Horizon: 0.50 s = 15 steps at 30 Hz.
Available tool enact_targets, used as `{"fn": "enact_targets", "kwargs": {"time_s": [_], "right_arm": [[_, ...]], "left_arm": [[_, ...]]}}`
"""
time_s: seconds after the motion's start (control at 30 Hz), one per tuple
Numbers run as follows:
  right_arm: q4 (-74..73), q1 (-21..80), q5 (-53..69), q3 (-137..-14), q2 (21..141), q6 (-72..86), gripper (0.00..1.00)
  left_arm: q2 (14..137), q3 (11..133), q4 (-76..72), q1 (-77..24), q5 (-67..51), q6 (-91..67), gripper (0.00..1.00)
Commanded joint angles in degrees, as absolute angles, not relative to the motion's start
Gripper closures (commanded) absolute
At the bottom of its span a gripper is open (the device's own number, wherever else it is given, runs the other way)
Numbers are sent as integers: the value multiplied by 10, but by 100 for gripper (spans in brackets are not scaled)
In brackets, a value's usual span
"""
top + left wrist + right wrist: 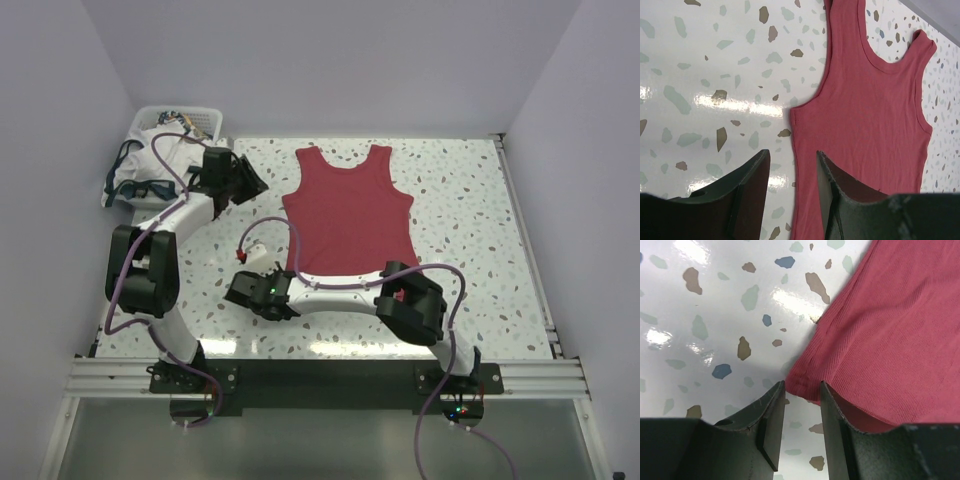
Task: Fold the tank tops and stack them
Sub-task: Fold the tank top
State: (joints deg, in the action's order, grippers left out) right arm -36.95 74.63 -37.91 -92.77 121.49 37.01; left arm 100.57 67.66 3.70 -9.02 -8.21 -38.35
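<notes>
- Holding the left gripper (792,160) spread, grasping nothing.
- Finding, just past its fingers (752,190), the red top (875,115) lying flat on the table (705,65), side seam running down into the gap between them.
- Overlapping the cloth with the finger on the right of that wrist view, leaving bare table beyond the other.
- Holding the right gripper (802,390) released too, showing a narrow gap between its fingers (770,430).
- Straddling the red top's hem corner, which is sitting right at the far end of that gap, cloth spreading away beyond one finger.
- Spotting the white top (150,172) heaped in the basket (190,118), well apart from both grippers, behind the left fingers, partly spilling over the rim.
</notes>
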Motion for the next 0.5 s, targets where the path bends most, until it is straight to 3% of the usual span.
{"fn": "enact_targets", "kwargs": {"time_s": [0.0,0.47], "right_arm": [[-391,750,-415,-951,1224,383,62],[-358,749,-374,-954,1245,376,61]], "left_arm": [[1010,674,9,-84,-89,-381,53],[1017,671,9,-84,-89,-382,54]]}}
